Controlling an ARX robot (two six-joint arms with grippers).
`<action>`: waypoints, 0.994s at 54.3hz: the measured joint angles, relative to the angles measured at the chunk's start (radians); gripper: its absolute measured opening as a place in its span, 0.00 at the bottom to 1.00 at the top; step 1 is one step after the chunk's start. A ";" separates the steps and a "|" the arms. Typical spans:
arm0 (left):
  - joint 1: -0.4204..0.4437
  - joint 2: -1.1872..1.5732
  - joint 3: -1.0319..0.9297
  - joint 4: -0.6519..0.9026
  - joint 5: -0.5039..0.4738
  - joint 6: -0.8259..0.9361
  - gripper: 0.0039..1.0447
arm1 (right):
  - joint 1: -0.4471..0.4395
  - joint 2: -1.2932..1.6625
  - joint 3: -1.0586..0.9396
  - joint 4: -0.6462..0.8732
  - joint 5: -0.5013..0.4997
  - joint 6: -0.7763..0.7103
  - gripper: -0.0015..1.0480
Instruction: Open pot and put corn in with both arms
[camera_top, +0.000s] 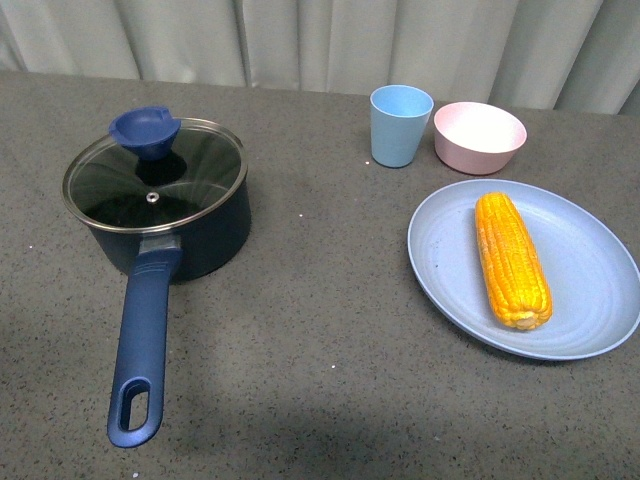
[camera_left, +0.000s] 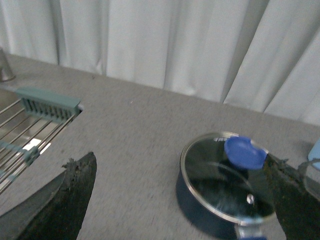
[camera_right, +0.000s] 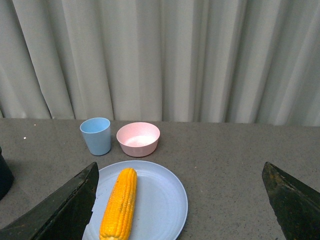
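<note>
Grey speckled countertop (camera_top: 300, 350) carried one dark navy pot (camera_top: 190, 235), and its one glass lid (camera_top: 155, 180) sat closed on the rim. The lid's single blue knob (camera_top: 145, 130) stood off-centre toward the back. One long blue handle (camera_top: 143, 340) ran from the pot toward the camera, slot at its end, with bare counter on both sides. Well to the right of the pot lay one corn (camera_top: 512, 260) cob, lengthwise on one pale blue plate (camera_top: 590, 300). A broad bare strip of counter separated pot and plate. Right of the pot and farther back stood one blue cup (camera_top: 400, 125) and one pink bowl (camera_top: 479, 137), just beside each other. One pale curtain (camera_top: 300, 40) closed off the counter's far edge behind the pot. The left gripper (camera_left: 178, 157) hung to the left of the pot, fingers spread wide and holding nothing, with a wire rack (camera_left: 30, 125) well apart from the pot. The right gripper (camera_right: 180, 165) was likewise spread wide and held nothing.
</note>
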 joint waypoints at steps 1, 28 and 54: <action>0.000 0.063 0.018 0.049 0.004 -0.005 0.94 | 0.000 0.000 0.000 0.000 0.000 0.000 0.91; -0.058 0.915 0.530 0.272 0.058 -0.017 0.94 | 0.000 0.000 0.000 0.000 0.000 0.000 0.91; -0.122 1.029 0.594 0.235 0.178 -0.023 0.94 | 0.000 0.000 0.000 0.000 0.000 0.000 0.91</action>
